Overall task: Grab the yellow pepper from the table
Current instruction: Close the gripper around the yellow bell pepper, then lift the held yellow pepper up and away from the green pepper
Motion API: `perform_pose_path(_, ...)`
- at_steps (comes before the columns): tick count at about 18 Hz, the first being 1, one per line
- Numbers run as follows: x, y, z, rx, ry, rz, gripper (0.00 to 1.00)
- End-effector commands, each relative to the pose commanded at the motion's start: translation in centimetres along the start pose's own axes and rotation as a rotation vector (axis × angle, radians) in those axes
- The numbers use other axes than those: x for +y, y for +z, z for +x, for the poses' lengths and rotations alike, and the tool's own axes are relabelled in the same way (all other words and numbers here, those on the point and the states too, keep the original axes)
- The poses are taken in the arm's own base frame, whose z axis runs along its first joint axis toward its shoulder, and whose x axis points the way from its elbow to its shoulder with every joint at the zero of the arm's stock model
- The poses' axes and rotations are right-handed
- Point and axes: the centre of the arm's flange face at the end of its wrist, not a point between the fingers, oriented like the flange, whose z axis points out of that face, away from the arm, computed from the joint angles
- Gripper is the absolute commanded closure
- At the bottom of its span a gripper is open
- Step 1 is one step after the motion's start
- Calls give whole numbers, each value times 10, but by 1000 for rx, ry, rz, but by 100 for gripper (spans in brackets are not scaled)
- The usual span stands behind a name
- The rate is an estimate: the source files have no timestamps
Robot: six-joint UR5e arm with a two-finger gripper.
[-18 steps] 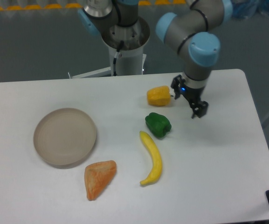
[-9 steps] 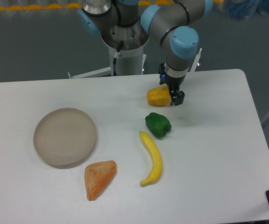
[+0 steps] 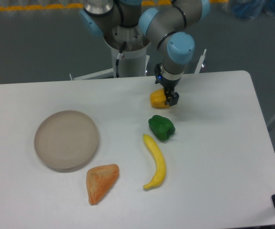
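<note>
The yellow pepper (image 3: 156,99) lies on the white table (image 3: 213,143) at the back, right of the middle. My gripper (image 3: 165,91) is down over the pepper's right half and hides part of it. Its jaws stand open, one finger (image 3: 172,99) at the pepper's near right side and the other behind it. The pepper rests on the table.
A green pepper (image 3: 161,127) lies just in front of the yellow one. A long curved yellow banana-like item (image 3: 155,162) lies nearer the front. An orange-red triangular piece (image 3: 101,182) and a round beige plate (image 3: 66,140) are to the left.
The gripper has moved left from the pepper's right side to directly over it and turned its wrist. The pepper and the other objects have not moved.
</note>
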Motion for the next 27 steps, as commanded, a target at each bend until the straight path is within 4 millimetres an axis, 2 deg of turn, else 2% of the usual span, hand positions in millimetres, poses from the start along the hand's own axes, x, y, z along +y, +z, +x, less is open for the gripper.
perform_pose_path(1, 0, 2, 1, 5, -3, 0, 38)
perform_pose_path(2, 0, 0, 1, 1, -3, -4, 42)
perform_pose_path(4, 2, -12, -2, -25, -11, -13, 59)
perform_pose_path(7, 8, -35, -8, -64, -27, -58, 68)
perform_pose_path(9, 11, -53, -13, -94, -33, -73, 71)
perform_pose_path(11, 15, -82, -22, -148, -38, -98, 71)
perform_pose_path(12, 21, -96, -28, -169, -55, -125, 71)
perform_pose_path(13, 35, -110, -30, -191, -98, -136, 71)
perform_pose_path(14, 44, -119, -35, -208, -131, -126, 70)
perform_pose_path(16, 49, -138, -47, -247, -183, -123, 71)
perform_pose_path(19, 55, -148, -76, -272, -283, -107, 71)
perform_pose_path(21, 52, -163, -119, -307, -356, -57, 70)
perform_pose_path(22, 50, -166, -131, -318, -379, -33, 71)
perform_pose_path(25, 52, -161, -164, -299, -383, -1, 73)
perform_pose_path(27, 47, -153, -176, -283, -363, -7, 73)
